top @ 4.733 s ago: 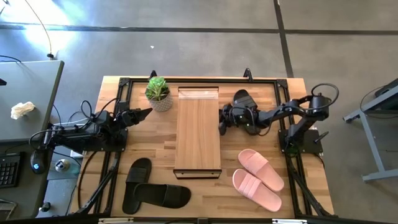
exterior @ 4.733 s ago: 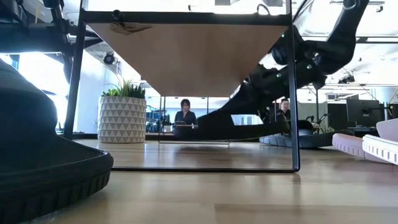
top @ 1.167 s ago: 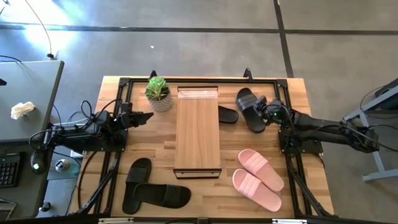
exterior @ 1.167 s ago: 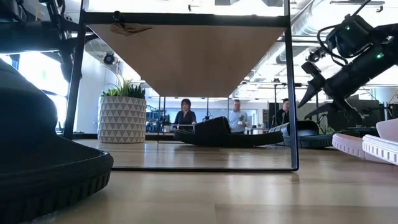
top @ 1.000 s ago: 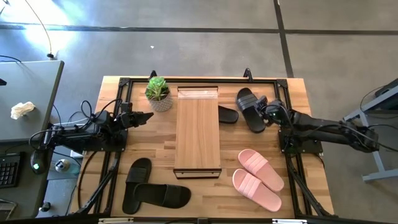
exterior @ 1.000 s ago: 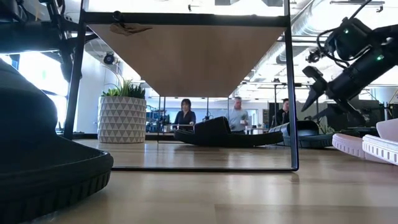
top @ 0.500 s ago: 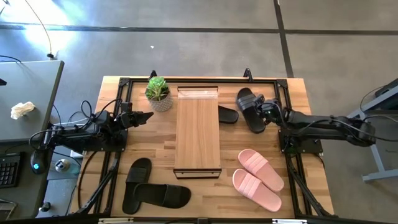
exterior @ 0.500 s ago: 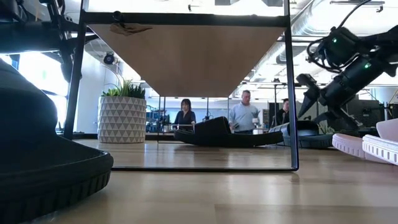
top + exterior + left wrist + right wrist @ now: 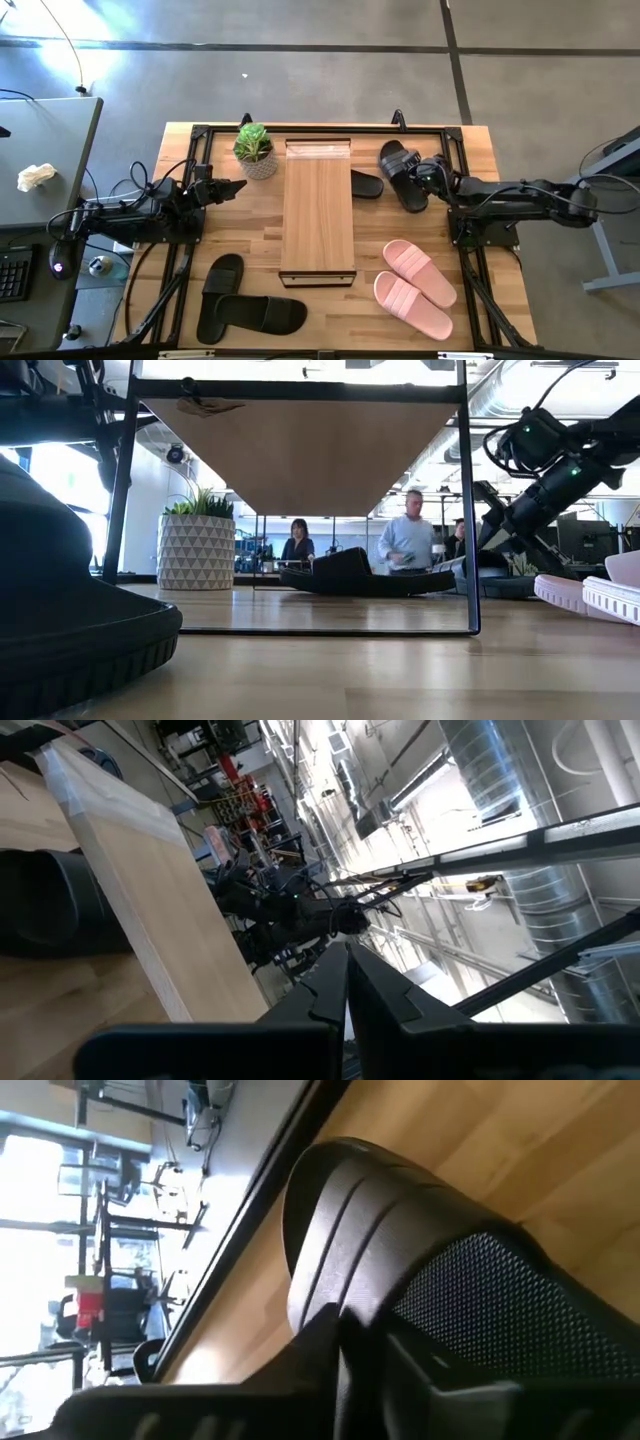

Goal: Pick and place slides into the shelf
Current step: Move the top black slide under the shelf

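Note:
The light-wood shelf (image 9: 318,210) stands mid-table. One black slide (image 9: 366,185) lies under its top plank, one end sticking out to the right; the low view shows this slide (image 9: 360,575) flat beneath the plank. A second black slide (image 9: 398,170) lies sole-down on the table right of the shelf. My right gripper (image 9: 424,172) is at that slide's right side, fingers shut; in its wrist view the tips (image 9: 340,1325) stand close before the ribbed strap (image 9: 400,1230). My left gripper (image 9: 238,184) waits shut, left of the shelf. My right gripper comes at the black slide level from the table's right, its shut tips right by the strap (image 9: 330,1280). Whether they touch it, I cannot tell. The slide lies flat on the table.
Two black slides (image 9: 245,305) lie at the near left, and two pink slides (image 9: 415,288) lie at the near right. A potted plant (image 9: 255,150) stands by the shelf's far left corner. People move about in the room behind the table (image 9: 405,545).
My right gripper has moved toward the table's right and far side, closing on the black slide right of the shelf, and it has come lower in the low view. A person has walked rightward across the room behind.

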Tool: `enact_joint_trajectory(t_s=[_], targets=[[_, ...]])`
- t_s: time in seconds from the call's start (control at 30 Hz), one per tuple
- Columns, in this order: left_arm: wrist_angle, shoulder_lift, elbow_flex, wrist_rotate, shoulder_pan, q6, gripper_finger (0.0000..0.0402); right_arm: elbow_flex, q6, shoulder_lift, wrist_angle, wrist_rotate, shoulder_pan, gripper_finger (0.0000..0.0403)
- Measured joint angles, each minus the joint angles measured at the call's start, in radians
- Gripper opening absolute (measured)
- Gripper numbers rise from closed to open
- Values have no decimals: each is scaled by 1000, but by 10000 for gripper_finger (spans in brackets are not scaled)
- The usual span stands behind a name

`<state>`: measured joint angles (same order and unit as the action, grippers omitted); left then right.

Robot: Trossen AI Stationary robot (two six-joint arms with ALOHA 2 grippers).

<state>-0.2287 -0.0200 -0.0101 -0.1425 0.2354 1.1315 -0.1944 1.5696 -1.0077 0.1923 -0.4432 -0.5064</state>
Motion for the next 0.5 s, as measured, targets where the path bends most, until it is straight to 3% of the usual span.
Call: enact_joint_trajectory(t_s=[0.1,0.33,0.5], targets=[[0,0,0,0,0,0,3,0,-53,0,38,0,0,7],[0,0,0,0,0,0,3,-13,-156,16,240,30,0,3],[0,0,0,0,0,0,3,-120,-256,68,107,144,0,2]])
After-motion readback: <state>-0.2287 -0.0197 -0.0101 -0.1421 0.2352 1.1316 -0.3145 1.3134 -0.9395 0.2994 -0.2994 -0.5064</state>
